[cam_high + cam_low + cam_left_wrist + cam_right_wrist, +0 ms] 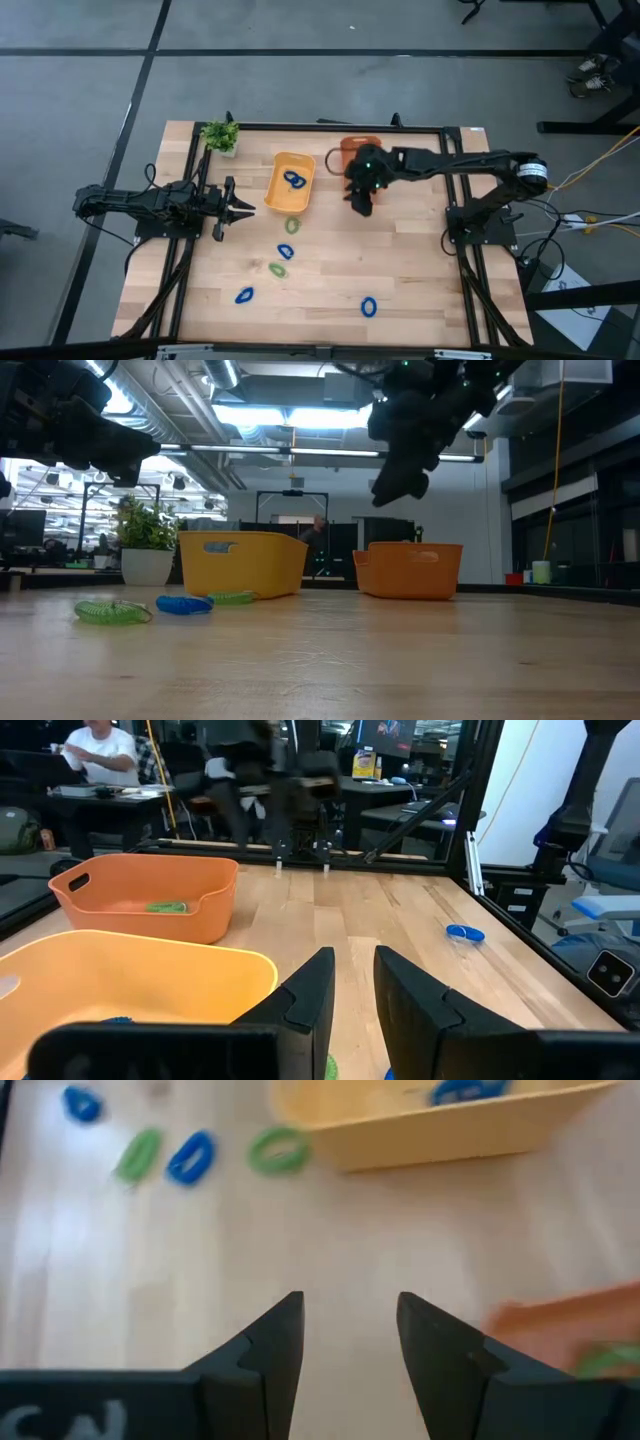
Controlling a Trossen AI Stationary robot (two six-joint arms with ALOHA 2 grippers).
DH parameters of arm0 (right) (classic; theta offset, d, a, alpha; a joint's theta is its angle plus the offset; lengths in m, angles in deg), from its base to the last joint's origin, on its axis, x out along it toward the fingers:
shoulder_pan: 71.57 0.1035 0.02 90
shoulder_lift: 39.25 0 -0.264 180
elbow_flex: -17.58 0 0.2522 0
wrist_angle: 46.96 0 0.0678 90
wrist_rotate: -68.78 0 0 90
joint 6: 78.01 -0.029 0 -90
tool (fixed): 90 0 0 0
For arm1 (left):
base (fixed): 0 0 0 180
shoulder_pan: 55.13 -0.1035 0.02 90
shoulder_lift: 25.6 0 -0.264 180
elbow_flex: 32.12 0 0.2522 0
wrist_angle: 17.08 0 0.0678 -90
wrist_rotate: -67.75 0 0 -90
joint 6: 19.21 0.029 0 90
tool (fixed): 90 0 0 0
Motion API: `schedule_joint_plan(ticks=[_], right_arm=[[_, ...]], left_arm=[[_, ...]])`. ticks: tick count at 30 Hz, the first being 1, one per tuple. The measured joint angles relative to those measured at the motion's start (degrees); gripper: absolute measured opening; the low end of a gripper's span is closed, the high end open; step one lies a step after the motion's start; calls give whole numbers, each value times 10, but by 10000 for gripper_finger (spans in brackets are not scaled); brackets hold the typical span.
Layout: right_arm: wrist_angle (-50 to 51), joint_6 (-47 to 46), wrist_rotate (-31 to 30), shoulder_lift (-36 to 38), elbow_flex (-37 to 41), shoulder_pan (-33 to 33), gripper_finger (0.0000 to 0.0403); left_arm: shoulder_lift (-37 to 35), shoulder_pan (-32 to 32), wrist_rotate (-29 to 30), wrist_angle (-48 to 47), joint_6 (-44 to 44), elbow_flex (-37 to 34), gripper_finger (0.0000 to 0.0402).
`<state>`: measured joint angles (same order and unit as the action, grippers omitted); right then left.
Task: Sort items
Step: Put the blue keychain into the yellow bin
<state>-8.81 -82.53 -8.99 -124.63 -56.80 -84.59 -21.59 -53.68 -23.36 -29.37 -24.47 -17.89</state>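
Several small oval rings lie flat on the wooden table: a green ring (291, 225), a blue ring (285, 250), a green ring (278, 268), a blue ring (244, 295) and a blue ring (369, 306). The yellow tray (290, 183) holds blue rings (293, 179). The orange tray (140, 895) holds a green ring (165, 906). My right gripper (362, 197) hangs open and empty above the table, beside the orange tray (355, 148), between the two trays. My left gripper (240, 208) is open and empty, level, just left of the yellow tray.
A potted leafy plant (220, 135) stands at the table's far left corner. A dark frame (180, 290) runs along the table's sides. Bare wood lies between the trays and the near right corner. A person (95, 745) sits in the room beyond.
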Motion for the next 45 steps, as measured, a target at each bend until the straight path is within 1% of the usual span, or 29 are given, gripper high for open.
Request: schedule_joint_plan(ticks=[4, 9, 13, 23, 30, 37, 45], right_arm=[[30, 0, 0, 0, 0, 49, 162], [96, -2, 0, 0, 0, 111, 162], [120, -28, 0, 0, 0, 158, 162], [117, -116, -2, 0, 0, 261, 162], [117, -116, -40, 0, 0, 328, 162], [108, -131, -47, 0, 0, 367, 162], [52, -152, -52, 0, 0, 397, 162]], left_arm=[[0, 0, 0, 0, 0, 0, 70], [0, 0, 0, 0, 0, 0, 70], [0, 0, 0, 0, 0, 0, 70], [0, 0, 0, 0, 0, 0, 70], [0, 0, 0, 0, 0, 0, 70], [0, 0, 0, 0, 0, 0, 70], [0, 0, 0, 0, 0, 0, 70]])
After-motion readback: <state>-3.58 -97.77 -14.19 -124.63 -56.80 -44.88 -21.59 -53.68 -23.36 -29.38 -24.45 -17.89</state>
